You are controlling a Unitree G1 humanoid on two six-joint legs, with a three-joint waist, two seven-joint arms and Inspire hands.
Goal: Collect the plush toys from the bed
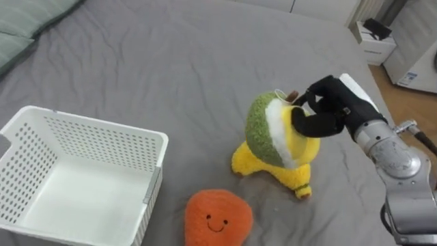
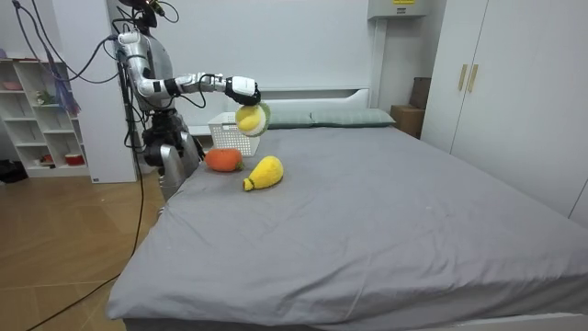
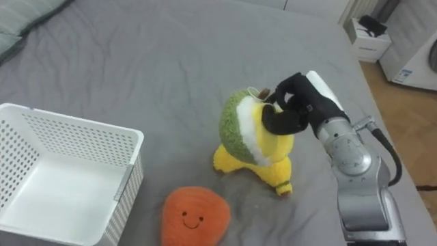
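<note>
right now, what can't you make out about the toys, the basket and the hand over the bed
Yellow plush toy on the grey bed: eye views, upper part behind the round green-white-yellow plush toy gripped by the right hand.
Orange smiling plush toy: bottom cut off by the eye views' lower edge.
White perforated plastic basket: near side cut off by the left eye view's lower edge.

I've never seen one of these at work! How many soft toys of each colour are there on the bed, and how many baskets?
Orange soft toy: 1
Yellow soft toy: 1
Green-and-yellow soft toy, held up in the right hand: 1
White basket: 1
Total: 4
</note>
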